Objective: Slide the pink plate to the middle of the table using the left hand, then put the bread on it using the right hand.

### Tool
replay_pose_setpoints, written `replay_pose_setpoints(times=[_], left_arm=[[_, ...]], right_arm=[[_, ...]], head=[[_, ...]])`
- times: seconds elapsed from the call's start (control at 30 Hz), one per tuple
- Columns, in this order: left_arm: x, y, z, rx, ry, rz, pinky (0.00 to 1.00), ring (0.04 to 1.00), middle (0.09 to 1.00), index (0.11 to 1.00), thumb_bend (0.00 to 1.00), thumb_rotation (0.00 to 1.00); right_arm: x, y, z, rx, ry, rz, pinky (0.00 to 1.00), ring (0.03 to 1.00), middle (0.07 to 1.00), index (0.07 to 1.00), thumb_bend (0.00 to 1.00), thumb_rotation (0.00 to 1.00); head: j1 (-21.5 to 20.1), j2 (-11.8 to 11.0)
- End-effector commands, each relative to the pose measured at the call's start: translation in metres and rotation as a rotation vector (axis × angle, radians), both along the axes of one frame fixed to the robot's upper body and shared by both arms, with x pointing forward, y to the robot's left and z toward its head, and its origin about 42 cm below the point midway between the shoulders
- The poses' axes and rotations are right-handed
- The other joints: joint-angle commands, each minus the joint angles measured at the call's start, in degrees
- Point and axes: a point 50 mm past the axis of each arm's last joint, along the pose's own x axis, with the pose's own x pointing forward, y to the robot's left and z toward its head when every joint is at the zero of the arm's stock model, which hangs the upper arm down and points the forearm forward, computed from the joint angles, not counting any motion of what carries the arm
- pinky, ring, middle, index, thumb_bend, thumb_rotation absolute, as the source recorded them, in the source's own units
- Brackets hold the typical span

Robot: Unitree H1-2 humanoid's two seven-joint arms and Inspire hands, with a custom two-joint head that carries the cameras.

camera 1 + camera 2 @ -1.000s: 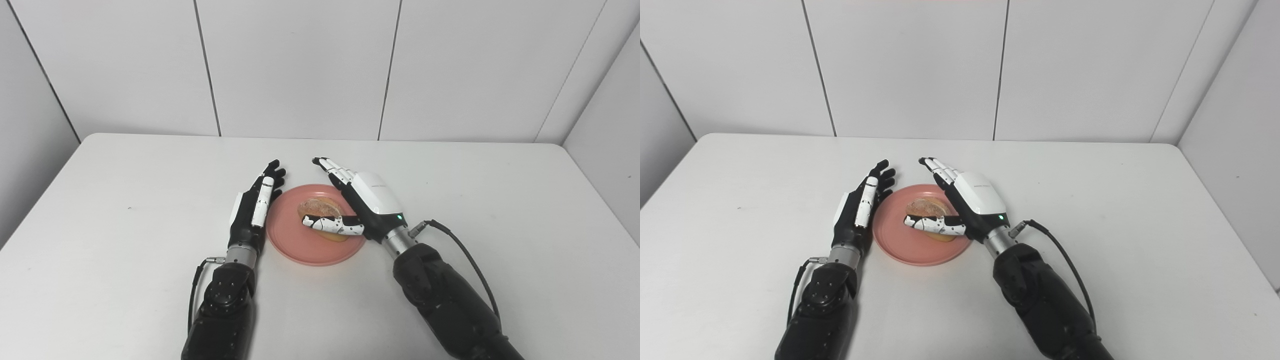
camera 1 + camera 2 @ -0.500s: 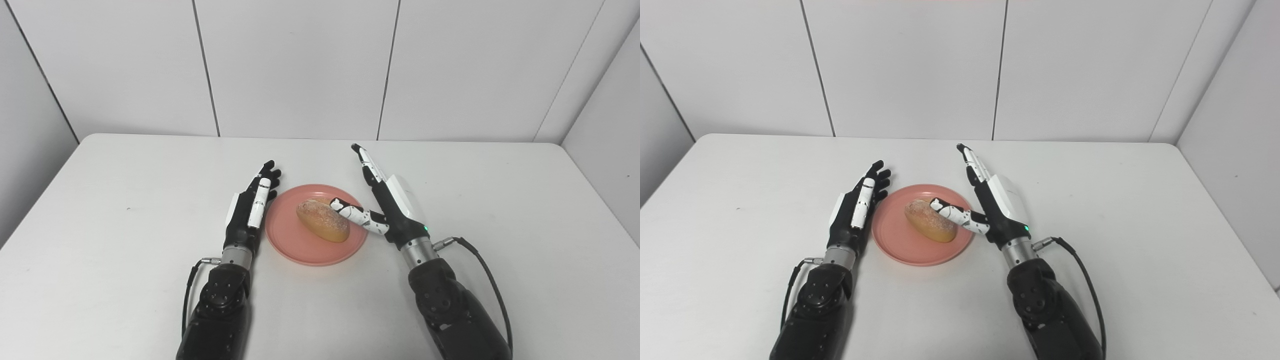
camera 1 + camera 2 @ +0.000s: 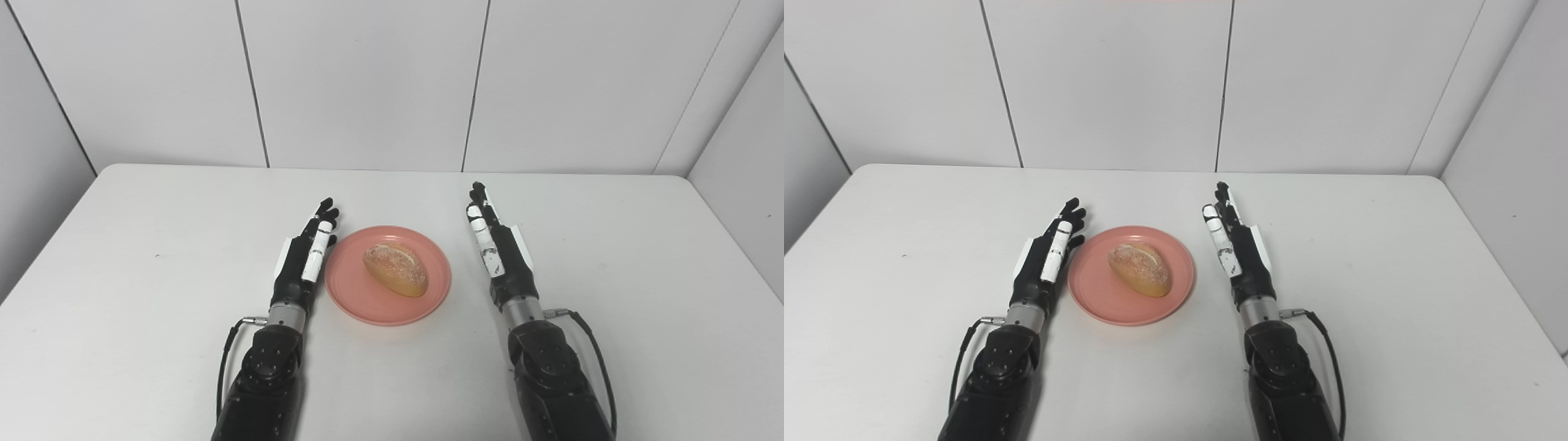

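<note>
You see the oval, crusty bread (image 3: 395, 276) lying on the round pink plate (image 3: 361, 300); your left hand (image 3: 301, 261) and right hand (image 3: 502, 257) flank the plate, fingers straight, holding nothing.

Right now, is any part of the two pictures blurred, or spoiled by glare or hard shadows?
Left eye view: sharp, even light; bread and pink plate clear, only soft shadows under them. Right eye view: equally sharp, no glare on the table.

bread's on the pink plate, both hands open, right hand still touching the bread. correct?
One thing is off: the right hand is clear of the bread, standing apart to the right of the pink plate, as the left eye view shows. The left hand is open too.
</note>
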Motion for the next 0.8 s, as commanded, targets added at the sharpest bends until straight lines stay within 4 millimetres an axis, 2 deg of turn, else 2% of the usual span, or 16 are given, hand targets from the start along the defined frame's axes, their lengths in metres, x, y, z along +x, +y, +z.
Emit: replay_pose_setpoints(times=[0.0, 0.23, 0.77], left_arm=[[0.003, 0.002, 0.014, -0.014, -0.078, -0.003, 0.94, 0.95, 0.934, 0.926, 0.45, 1.0], [0.004, 0.006, 0.013, -0.136, -0.128, -0.042, 0.99, 0.971, 0.954, 0.946, 0.41, 1.0], [0.009, 0.011, 0.01, -0.153, -0.137, -0.02, 1.0, 0.984, 0.964, 0.95, 0.39, 1.0]], right_arm=[[0.008, 0.004, 0.019, 0.056, -0.067, 0.02, 1.0, 1.0, 1.0, 1.0, 0.66, 1.0], [0.005, 0.004, 0.01, 0.105, -0.023, 0.034, 1.0, 1.0, 1.0, 1.0, 0.64, 1.0], [0.0, 0.007, 0.002, 0.124, 0.02, 0.03, 1.0, 1.0, 1.0, 1.0, 0.59, 1.0]], head=[[-0.09, -0.11], [-0.46, -0.43], [-0.09, -0.75]])
